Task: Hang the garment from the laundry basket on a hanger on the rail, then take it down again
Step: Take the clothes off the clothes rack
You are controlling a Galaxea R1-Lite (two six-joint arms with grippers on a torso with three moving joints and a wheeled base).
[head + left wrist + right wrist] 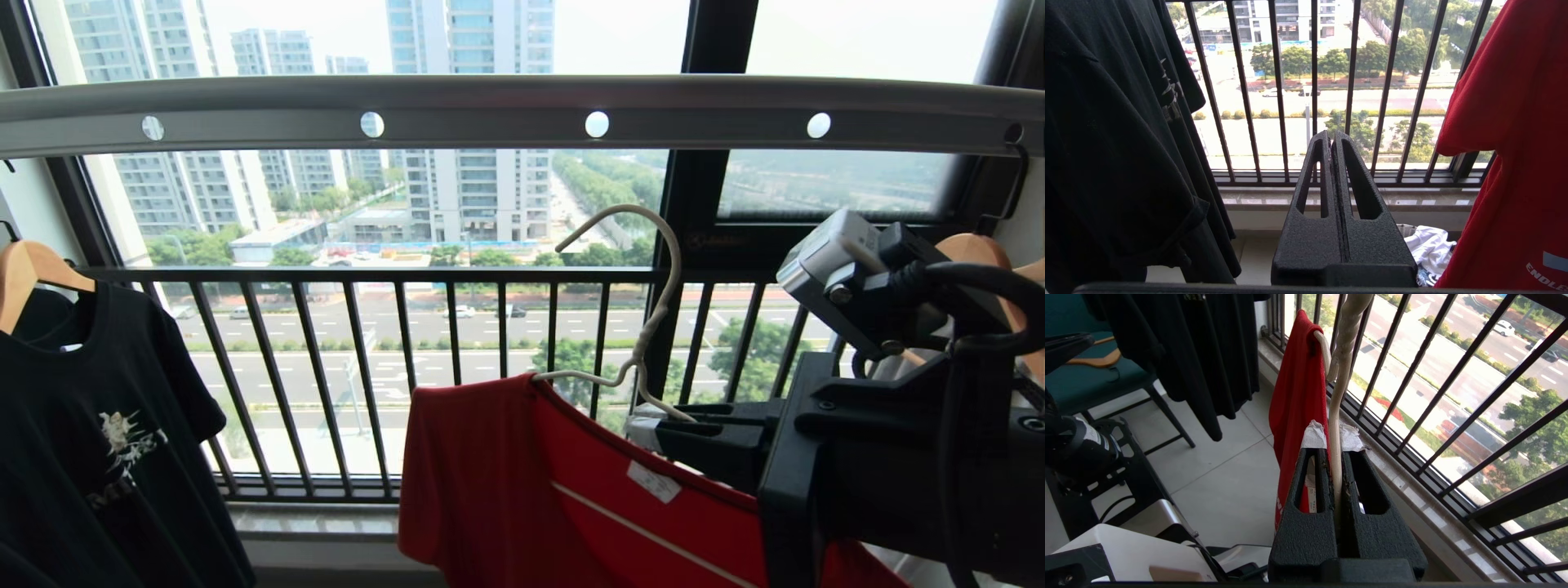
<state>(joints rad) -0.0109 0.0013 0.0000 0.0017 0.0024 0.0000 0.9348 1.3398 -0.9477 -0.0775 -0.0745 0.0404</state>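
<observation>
Red garment (506, 482) is draped on the cream hanger (645, 327), whose wire the right gripper (694, 425) pinches shut, well below the rail (490, 122). Hooking it up and taking it down seem left. The left gripper (1333, 143), closed and empty, idles low.

The long grey rail (490, 122) looks like smooth, satin metal. The red T-shirt (506, 490) is soft matt cloth on a thin cream-white wire hanger (653, 269). The right gripper's black fingers (1306, 535) look rough, grainy plastic.
</observation>
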